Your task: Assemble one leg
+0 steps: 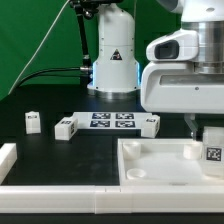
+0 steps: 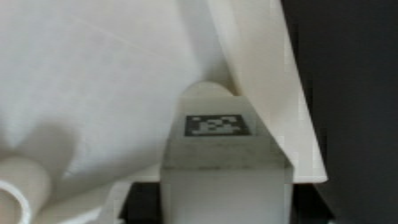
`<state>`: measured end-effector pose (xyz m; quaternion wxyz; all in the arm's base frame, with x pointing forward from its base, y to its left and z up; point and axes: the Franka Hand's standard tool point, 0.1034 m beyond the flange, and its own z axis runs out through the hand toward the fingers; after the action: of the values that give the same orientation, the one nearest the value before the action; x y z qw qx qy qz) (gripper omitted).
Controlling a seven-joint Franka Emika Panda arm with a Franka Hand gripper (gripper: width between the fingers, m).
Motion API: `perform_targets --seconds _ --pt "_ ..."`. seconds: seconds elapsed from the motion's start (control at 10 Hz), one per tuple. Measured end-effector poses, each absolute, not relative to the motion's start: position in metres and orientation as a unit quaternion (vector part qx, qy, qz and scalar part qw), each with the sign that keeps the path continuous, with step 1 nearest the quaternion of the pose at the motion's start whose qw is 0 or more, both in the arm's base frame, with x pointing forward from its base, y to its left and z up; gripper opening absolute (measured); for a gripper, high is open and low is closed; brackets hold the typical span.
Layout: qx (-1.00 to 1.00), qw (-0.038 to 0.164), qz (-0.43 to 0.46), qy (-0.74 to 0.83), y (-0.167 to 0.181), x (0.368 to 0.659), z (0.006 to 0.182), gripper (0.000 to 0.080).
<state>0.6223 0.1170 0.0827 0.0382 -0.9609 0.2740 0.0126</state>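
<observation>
The leg [image 1: 213, 146] stood upright at the corner of the tray [image 1: 160, 182] on the exterior view's right, directly beneath the wrist, with its tagged face turned toward that camera. In the wrist view the leg [image 2: 217, 145] was tight against the tray's raised wall [image 2: 267, 70], tag uppermost. Whether its foot had seated in a corner socket or merely rested there could not be made out. One of the fingers [image 1: 191, 126] hung as a dark blade just beside the leg and the other lay out of frame, so the leg appeared to sit between them. They were most likely pressed onto it. As a small moulded plastic block, the leg would probably be light and quite stiff. It was unlikely to deform under a firm pinch, though its smooth faces looked slippery (a skewed grip might let it twist). The best hold, by this reading, was across two opposite flat sides near the upper end. That would leave the lower end free to enter the socket and keep the pads off the printed tag. The close tray wall left little room for a finger on that side, so a wide opening risked knocking the wall. Three spare legs [image 1: 65, 127] lay on the dark counter [image 1: 60, 152] around the marker board [image 1: 110, 121], well apart from the tray.
</observation>
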Motion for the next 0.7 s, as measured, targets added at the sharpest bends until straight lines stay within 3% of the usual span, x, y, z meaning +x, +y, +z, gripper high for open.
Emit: perform_targets --seconds 0.3,0.6,0.7 --pt "-0.892 0.033 0.018 0.45 0.1169 0.6223 0.0822 0.0292" --pt "-0.864 0.037 0.023 0.502 0.1167 0.6223 0.0821 0.0294" --pt "-0.873 0.037 0.023 0.485 0.1169 0.6222 0.0819 0.038"
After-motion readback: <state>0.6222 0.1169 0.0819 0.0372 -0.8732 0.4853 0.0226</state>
